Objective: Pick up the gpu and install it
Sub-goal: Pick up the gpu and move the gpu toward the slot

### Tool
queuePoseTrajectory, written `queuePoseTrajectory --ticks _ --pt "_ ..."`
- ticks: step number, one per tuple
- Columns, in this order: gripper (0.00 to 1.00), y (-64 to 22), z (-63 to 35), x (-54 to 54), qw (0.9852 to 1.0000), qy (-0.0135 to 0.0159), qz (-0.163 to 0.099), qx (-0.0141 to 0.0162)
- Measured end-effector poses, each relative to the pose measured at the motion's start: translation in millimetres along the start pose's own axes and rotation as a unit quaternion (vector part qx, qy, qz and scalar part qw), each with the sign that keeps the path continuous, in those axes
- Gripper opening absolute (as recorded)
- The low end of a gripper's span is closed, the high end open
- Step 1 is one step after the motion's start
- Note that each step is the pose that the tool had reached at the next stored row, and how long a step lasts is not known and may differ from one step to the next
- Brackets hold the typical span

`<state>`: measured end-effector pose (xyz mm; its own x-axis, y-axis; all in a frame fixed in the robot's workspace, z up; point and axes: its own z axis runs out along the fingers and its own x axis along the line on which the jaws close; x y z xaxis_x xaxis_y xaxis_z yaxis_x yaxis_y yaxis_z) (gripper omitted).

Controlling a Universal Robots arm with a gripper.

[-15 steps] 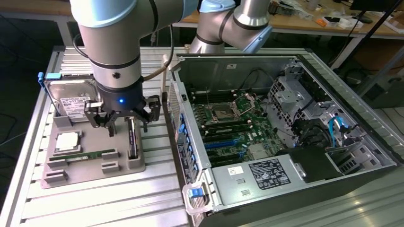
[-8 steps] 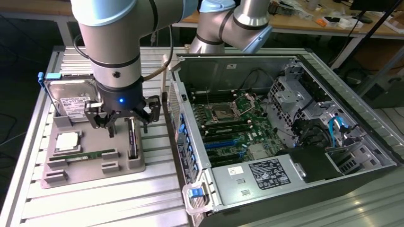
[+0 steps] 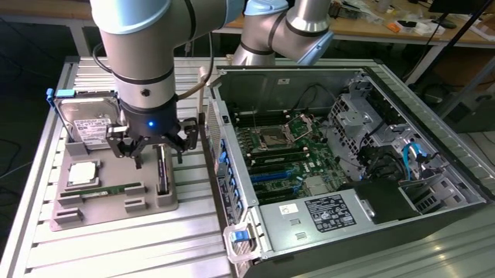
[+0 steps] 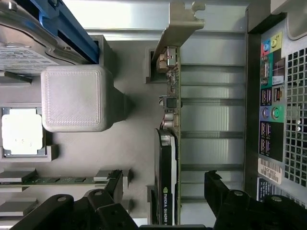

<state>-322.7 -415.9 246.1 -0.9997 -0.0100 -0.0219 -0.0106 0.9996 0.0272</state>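
Right now your fingers (image 4: 225,203) are spread wide, one on each side of the gpu (image 4: 165,163), and neither looks to be touching it. The card stands on edge in a slot of the grey holder (image 3: 116,205) on the worktop (image 3: 116,255), with its metal bracket (image 4: 181,24) at the end away from the fingers.

The step in hand, as I judge it, is the grasp. Keep the card centred between the fingers and square to its flat faces, and close on the black cover rather than the bare green board.

Mind the edges: the slot walls hug the card's ends, so sideways play is slight. The computer case (image 3: 279,87) stands near on one side. On the other, the hard drive (image 3: 89,124) and a grey block (image 4: 72,98) rise beside the fingers. The room straight above looks open.
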Motion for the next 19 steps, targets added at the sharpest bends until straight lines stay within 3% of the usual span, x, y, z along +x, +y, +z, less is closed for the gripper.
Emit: queuePoseTrajectory --ticks 11,13,15,16,19 --pt "0.78 -0.1 1.3 -2.2 1.0 0.0 0.0 0.0" --pt "0.7 -0.1 1.3 -2.2 1.0 0.0 0.0 0.0" --pt "0.7 -0.1 1.3 -2.2 1.0 0.0 0.0 0.0" --pt "0.64 -0.1 1.3 -2.1 1.0 0.0 0.0 0.0" --pt "0.56 -0.1 1.3 -2.2 1.0 0.0 0.0 0.0"
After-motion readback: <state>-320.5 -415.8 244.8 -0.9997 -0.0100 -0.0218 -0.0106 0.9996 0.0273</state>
